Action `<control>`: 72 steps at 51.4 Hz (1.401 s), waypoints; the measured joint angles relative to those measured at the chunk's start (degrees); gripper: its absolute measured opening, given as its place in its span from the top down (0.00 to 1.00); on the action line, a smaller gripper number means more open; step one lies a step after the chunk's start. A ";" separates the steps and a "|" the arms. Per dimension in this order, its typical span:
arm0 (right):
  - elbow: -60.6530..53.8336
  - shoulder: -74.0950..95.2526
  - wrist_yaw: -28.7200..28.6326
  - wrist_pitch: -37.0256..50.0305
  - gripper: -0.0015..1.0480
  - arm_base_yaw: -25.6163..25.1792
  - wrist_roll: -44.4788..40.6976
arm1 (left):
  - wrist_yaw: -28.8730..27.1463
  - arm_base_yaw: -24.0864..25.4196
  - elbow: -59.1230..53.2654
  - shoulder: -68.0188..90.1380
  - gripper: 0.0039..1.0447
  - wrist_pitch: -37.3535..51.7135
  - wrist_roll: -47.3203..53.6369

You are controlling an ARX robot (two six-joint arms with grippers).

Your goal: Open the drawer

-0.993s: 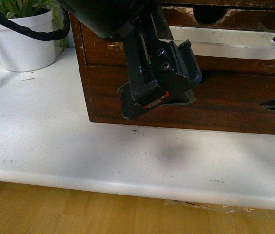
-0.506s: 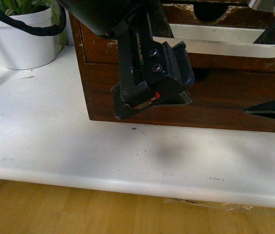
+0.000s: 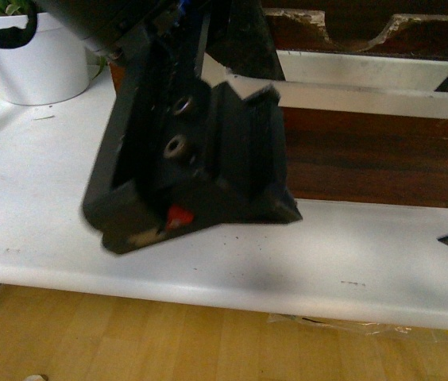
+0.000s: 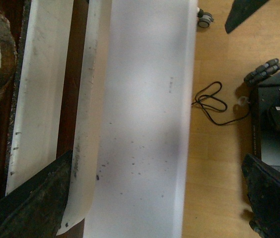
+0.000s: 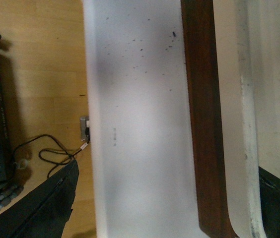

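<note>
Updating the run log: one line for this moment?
left gripper open near handle | right gripper open, straddling handle | drawer: partly pulled out

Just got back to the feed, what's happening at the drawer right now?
Both arms are at the dark brown scratched wooden drawer front with the long white taped-on handle, on the white table. The left claw is open with one finger hooked behind its left part; the right claw is open near the handle's right end. Neither grips the handle, and the drawer is partly pulled out.
</note>
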 joint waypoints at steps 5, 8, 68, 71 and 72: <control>-2.03 -3.08 -0.98 -1.79 0.09 0.17 -0.42 | 0.33 -0.90 -2.89 -3.08 0.06 -0.83 0.24; -2.60 -4.02 -1.05 -2.21 0.09 0.31 -0.52 | 0.35 -1.31 -4.11 -4.52 0.06 -1.22 0.35; -38.93 -48.63 -8.48 36.15 0.09 -22.47 47.76 | -29.35 15.69 -54.97 -51.82 0.06 45.07 -52.54; -40.57 -52.11 -8.96 34.91 0.09 -24.63 50.14 | -31.56 16.94 -56.59 -56.89 0.06 41.40 -56.48; -41.05 -53.35 -9.27 34.23 0.09 -25.29 50.88 | -32.28 17.22 -57.02 -58.64 0.06 40.15 -57.44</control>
